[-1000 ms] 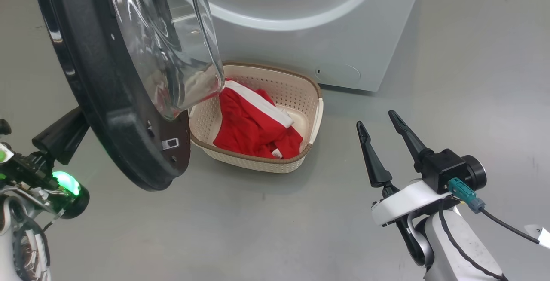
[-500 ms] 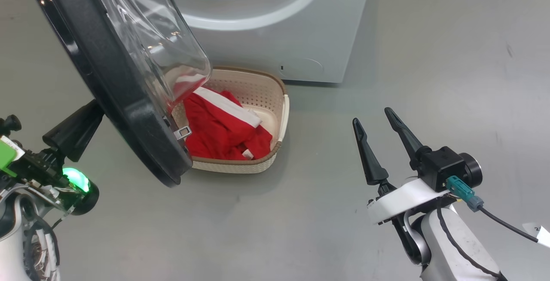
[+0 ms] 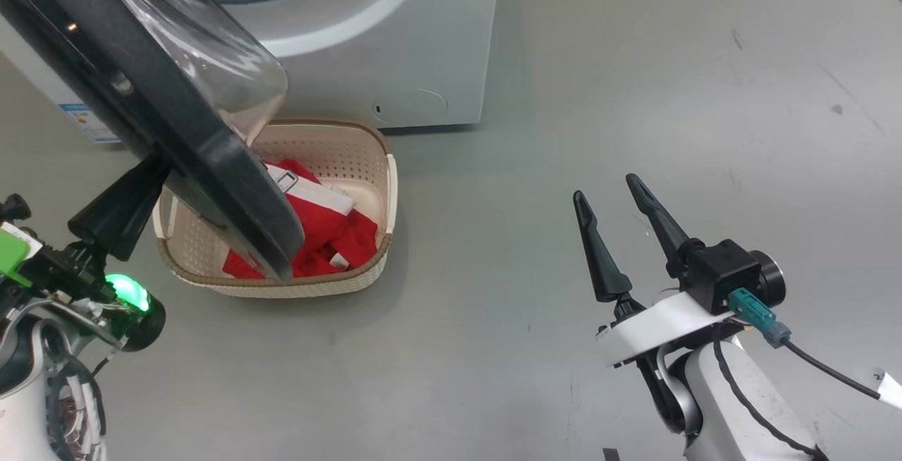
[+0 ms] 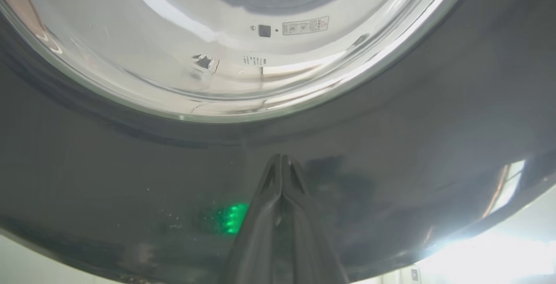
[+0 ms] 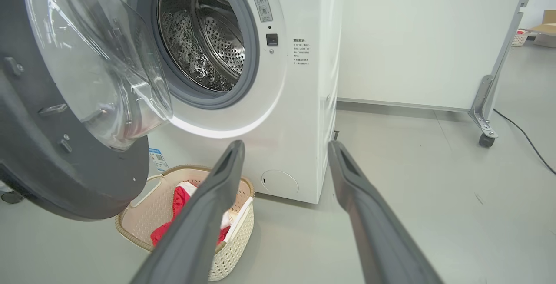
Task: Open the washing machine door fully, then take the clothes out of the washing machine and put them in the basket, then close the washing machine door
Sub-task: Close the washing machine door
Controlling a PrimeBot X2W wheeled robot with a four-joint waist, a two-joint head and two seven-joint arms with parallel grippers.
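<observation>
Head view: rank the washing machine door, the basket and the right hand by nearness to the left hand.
1. washing machine door, at the left hand fingertips.
2. basket, on the floor just beyond.
3. right hand, far across on the right.

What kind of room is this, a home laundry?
Likely a test lab, not a home: a lone washer on a bare grey floor, beside a white panel on a wheeled stand.
</observation>
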